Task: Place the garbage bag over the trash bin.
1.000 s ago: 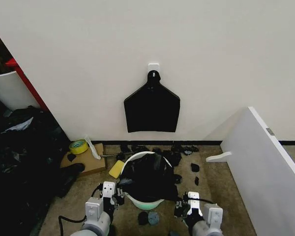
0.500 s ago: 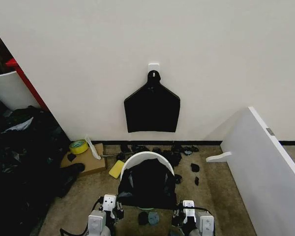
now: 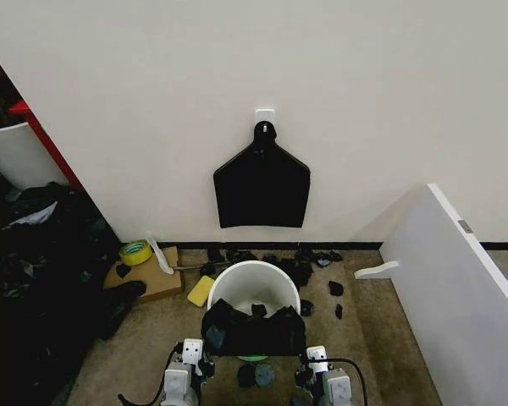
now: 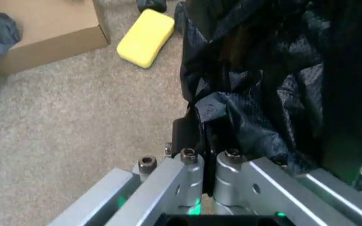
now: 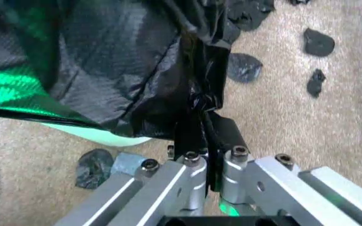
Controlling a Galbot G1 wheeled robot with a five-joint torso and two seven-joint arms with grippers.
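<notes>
While both arms worked low at the near edge of the head view, the garbage bag (image 3: 254,331) hung stretched as a wide black band between them, its long axis running left to right across the near side of the trash bin (image 3: 253,285). The left end effector (image 3: 192,357) was pressed together on the bag's left edge; in the left wrist view its fingers (image 4: 184,134) pinched a bunched fold of the film (image 4: 256,94). The right end effector (image 3: 311,362) was likewise clamped on the right edge, the plastic (image 5: 130,70) gathered between its closed fingers (image 5: 228,134).

Bin stood on the carpeted floor (image 3: 372,330) near the wall, rim and white interior mostly exposed; the bag covered only the near lip and did not yet wrap the rim. A small black piece showed inside the bin mouth; could not tell whether it belonged to the bag.

Key relation: the bin mouth lay ahead of both end effectors, toward the wall, centred between them, so neither arm was clearly nearer. Judgement: the bag opening must travel forward and over the far rim, both sides kept level; uneven pull could let the thin film slip or tear.

Nearby: yellow sponge (image 3: 200,291), cardboard box (image 3: 148,275), black scraps (image 3: 336,288) on the floor, flat bag bundle (image 3: 262,188) on the wall hook
</notes>
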